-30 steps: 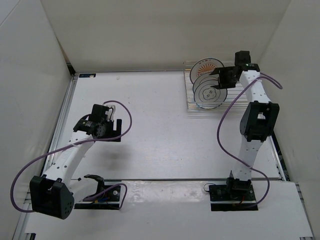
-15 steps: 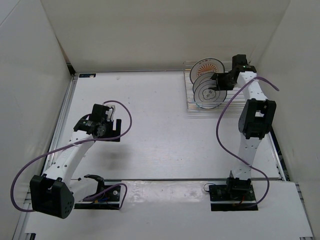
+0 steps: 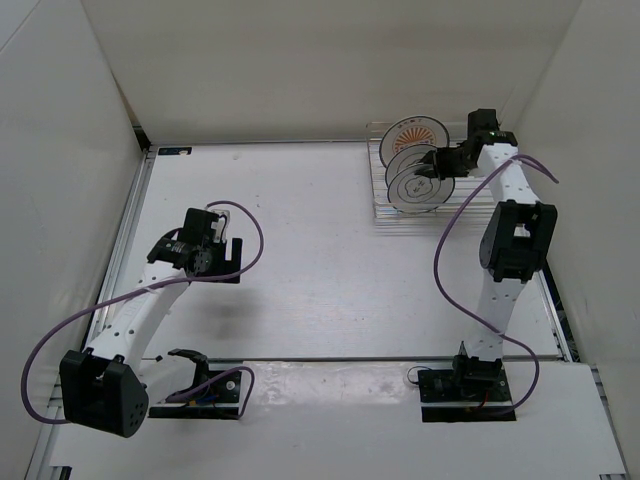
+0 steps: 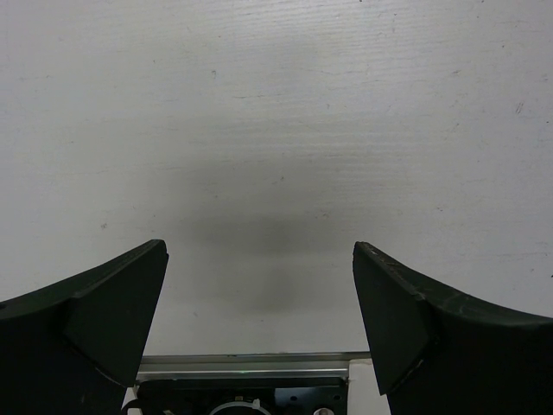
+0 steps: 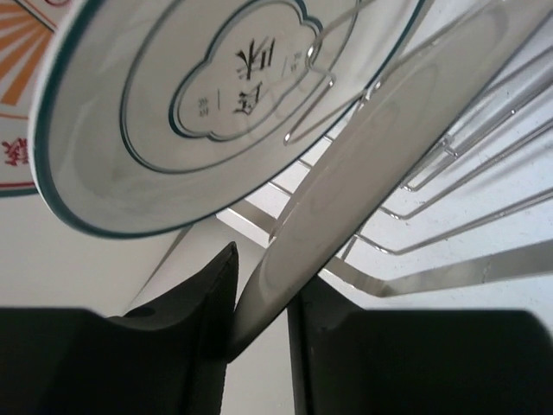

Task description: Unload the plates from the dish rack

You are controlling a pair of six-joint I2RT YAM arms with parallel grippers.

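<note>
Three white plates stand upright in the silvery wire dish rack [image 3: 385, 215] at the back right. The orange sunburst plate [image 3: 415, 130] is rearmost, then a ringed plate [image 3: 400, 158], then the front ringed plate [image 3: 410, 192]. My right gripper [image 3: 433, 170] is shut on the front plate's right rim. In the right wrist view its gripper [image 5: 263, 270] pinches that plate [image 5: 371, 147] edge-on. The middle ringed plate [image 5: 216, 95] and the sunburst plate [image 5: 17, 43] show behind. My left gripper [image 3: 222, 250] is open and empty over bare table, also in its wrist view [image 4: 259, 259].
The rack's wire bars [image 5: 458, 199] run under the gripped plate. White walls enclose the table at the back, left and right, with the right wall close to the rack. A metal rail [image 3: 330, 360] crosses the near side by the arm bases.
My right gripper has stayed at the front plate and its fingers have closed on the rim. The left arm has not moved.
</note>
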